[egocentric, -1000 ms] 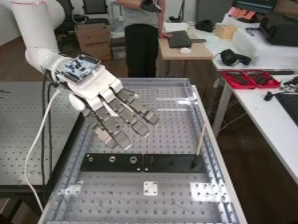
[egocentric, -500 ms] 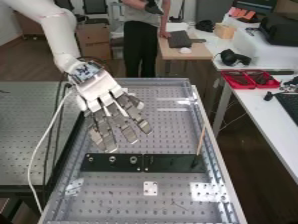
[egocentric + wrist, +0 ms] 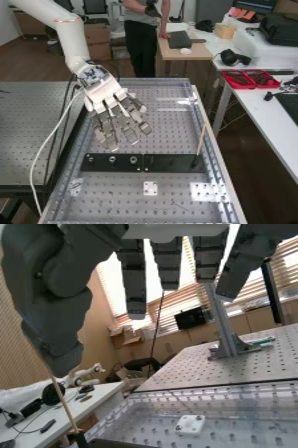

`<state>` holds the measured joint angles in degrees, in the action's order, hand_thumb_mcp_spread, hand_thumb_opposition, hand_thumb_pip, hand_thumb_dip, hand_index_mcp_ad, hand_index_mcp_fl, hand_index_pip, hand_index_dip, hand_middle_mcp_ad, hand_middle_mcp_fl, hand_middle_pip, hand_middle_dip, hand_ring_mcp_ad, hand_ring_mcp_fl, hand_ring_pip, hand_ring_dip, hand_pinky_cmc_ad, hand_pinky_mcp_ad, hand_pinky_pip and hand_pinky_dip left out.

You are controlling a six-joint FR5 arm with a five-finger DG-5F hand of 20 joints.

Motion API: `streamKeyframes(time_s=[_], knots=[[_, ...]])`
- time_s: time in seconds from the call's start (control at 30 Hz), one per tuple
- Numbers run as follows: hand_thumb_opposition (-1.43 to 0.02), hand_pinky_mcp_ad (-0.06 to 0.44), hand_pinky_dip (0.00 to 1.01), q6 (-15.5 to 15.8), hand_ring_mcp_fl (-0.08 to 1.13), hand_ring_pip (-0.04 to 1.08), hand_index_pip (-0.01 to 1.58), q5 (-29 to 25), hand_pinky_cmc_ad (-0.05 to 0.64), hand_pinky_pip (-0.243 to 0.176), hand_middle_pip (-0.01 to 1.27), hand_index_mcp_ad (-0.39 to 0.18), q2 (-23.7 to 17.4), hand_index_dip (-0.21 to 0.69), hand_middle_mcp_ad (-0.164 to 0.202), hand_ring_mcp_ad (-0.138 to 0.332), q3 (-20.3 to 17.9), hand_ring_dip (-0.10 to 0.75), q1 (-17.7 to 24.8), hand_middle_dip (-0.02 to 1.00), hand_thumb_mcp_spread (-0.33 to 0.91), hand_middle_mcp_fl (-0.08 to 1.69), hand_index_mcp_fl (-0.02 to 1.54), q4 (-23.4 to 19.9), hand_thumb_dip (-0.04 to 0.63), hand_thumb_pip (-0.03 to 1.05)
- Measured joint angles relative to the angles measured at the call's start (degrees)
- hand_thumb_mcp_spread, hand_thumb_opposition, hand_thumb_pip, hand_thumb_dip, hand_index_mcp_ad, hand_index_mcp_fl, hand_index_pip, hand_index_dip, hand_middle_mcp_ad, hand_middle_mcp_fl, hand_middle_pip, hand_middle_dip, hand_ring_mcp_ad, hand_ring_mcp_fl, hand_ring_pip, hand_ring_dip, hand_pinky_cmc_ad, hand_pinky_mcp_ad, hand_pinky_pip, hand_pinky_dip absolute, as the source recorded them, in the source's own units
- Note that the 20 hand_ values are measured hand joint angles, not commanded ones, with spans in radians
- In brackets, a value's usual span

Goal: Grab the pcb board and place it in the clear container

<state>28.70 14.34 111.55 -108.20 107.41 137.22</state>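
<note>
Your hand (image 3: pixel 105 93) is open: its fingers (image 3: pixel 138 120) are straight and spread a little, pointing down and toward the near side, with nothing gripped. It hangs over the left part of the perforated bench (image 3: pixel 110 202), beyond the left black plate (image 3: pixel 123 166). The arm (image 3: pixel 72 42) reaches in from the far left, with exposed electronics (image 3: pixel 92 74) at its wrist.

You can't tell from these views which item is the pcb board, nor pick out the clear container for certain. What lies on your bench is the left black plate, bearing three round fittings, and the right black plate (image 3: pixel 165 162) beside it. A thin wooden stick (image 3: pixel 201 140) stands at the right plate's right end, tilted slightly. Nearer you is a small white plate (image 3: pixel 151 188) with holes.

To your left is a perforated table (image 3: pixel 26 115); to your right, red trays (image 3: pixel 241 80) rest on a white table (image 3: pixel 266 122).
</note>
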Motion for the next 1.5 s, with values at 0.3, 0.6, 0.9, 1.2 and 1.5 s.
streamKeyframes(time_s=[0.3,0.6,0.9,1.2,1.5], knots=[[-0.8,0.227,0.63,4.45,0.0,0.06,1.05,-1.98,0.302,-0.154,0.14,0.012,1.79,0.148,0.154,0.243,-0.63,-0.031,0.76,0.09,0.3,0.0,0.02,-4.89,0.19,0.62],[-0.82,0.215,0.65,-6.25,0.0,0.06,1.29,-1.44,0.302,-0.154,0.13,0.009,6.13,0.148,0.145,0.241,2.96,-0.031,0.39,0.09,0.3,0.0,0.02,7.28,0.206,0.65],[-0.82,0.211,0.65,-9.85,0.0,0.06,1.4,1.63,0.302,-0.154,0.13,-0.01,9.43,0.148,0.145,0.241,6.59,-0.031,-0.8,0.09,0.3,0.0,0.01,15.44,0.222,0.64],[-0.83,0.211,0.65,-6.92,0.0,0.06,1.43,2.31,0.298,-0.154,0.13,-0.024,11.26,0.148,0.138,0.246,8.28,-0.031,-1.42,0.09,0.3,0.0,0.01,14.13,0.225,0.65],[-0.83,0.215,0.67,-6.37,0.0,0.06,1.45,2.19,0.302,-0.154,0.13,-0.024,12.87,0.148,0.138,0.243,8.95,-0.031,-2.78,0.09,0.3,0.01,0.01,13.04,0.225,0.64]])
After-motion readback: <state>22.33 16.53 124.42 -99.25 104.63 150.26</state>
